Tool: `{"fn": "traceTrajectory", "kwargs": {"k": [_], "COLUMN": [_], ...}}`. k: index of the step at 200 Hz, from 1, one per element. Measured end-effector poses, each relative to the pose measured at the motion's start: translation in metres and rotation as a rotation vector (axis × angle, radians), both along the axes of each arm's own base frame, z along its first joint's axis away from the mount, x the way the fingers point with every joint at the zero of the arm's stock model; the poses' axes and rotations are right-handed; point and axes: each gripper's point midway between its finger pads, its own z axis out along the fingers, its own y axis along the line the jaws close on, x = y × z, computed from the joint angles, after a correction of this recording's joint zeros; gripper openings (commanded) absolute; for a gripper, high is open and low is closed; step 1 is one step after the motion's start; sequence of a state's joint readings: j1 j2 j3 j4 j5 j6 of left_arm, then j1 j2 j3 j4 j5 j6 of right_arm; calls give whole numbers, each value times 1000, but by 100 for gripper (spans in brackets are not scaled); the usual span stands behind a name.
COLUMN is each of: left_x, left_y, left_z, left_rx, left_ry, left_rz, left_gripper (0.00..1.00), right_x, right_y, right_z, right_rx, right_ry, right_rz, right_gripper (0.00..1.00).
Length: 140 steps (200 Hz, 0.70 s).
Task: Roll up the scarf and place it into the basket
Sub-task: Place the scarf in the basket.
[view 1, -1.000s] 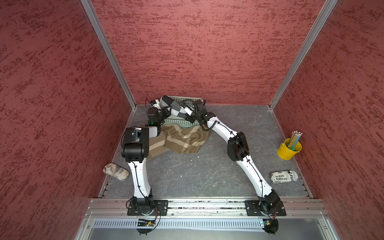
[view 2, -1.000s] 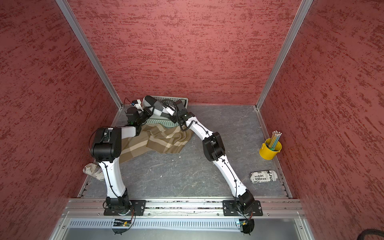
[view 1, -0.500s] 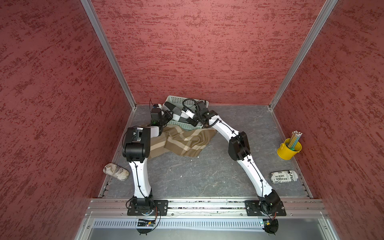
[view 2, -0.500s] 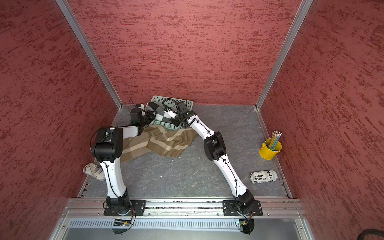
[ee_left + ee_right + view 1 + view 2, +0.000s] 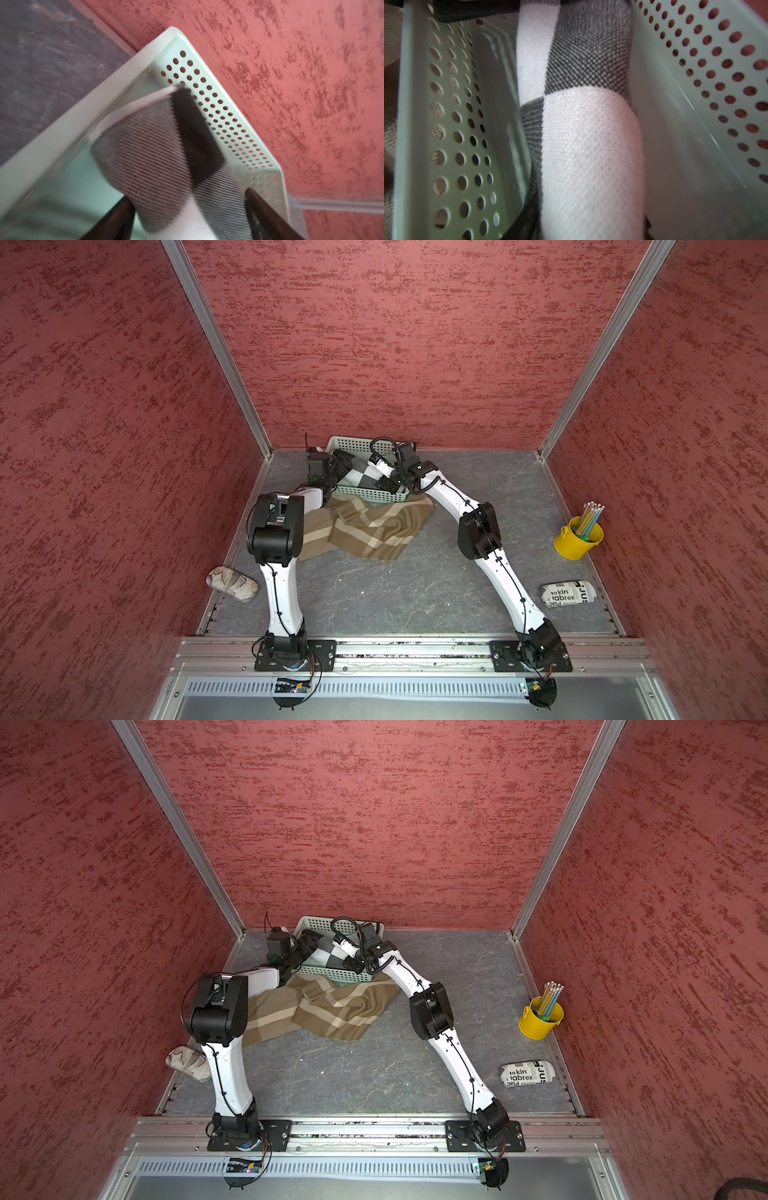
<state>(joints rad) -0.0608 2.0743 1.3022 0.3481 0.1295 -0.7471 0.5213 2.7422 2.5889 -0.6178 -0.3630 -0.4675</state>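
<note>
The scarf [image 5: 360,475] [image 5: 328,955] is a tight roll of black, grey and white checks. It lies inside the pale mint basket [image 5: 353,442] [image 5: 320,922] at the back wall. My left gripper [image 5: 341,466] [image 5: 187,201] is open, one dark finger on each side of the roll's end, with gaps. In the right wrist view my right gripper [image 5: 589,224] [image 5: 384,481] flanks the other end of the scarf [image 5: 581,135]. Its fingers are almost hidden at the roll's edges, so whether they press it does not show. The basket wall [image 5: 218,108] [image 5: 446,124] is perforated.
A brown plaid cloth [image 5: 365,526] lies spread on the grey floor in front of the basket. One rolled cloth [image 5: 232,583] lies by the left wall and a printed roll [image 5: 567,593] near the right wall. A yellow bucket of pencils [image 5: 578,537] stands at the right.
Both grippers came down into the basket with the roll. The left jaws have sprung open off the roll's end. The basket shows more behind the arms.
</note>
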Motion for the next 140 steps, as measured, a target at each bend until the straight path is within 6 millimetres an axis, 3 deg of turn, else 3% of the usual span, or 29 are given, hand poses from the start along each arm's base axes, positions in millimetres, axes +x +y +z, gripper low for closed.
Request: {"fn": "traceTrajectory", "kwargs": {"k": [41, 74, 115, 123, 140], "left_x": [-1, 5, 14, 16, 14], "left_y": [4, 3, -6, -7, -8], "left_z": [41, 81, 117, 122, 119], "left_rx": [-1, 32, 137, 156, 182], "left_ry": [-66, -133, -140, -134, -105], "left_rz": [24, 7, -86, -102, -119], "left_gripper": [100, 98, 93, 92, 92], "right_x": [-2, -7, -21, -25, -33], "right_y": [2, 5, 6, 6, 2], "right_z": [0, 1, 1, 2, 2], "right_rx": [35, 62, 101, 113, 138], "right_ry": [22, 36, 73, 91, 145], "right_rz": [22, 67, 166, 185, 211], "right_gripper": [36, 23, 19, 21, 38]}}
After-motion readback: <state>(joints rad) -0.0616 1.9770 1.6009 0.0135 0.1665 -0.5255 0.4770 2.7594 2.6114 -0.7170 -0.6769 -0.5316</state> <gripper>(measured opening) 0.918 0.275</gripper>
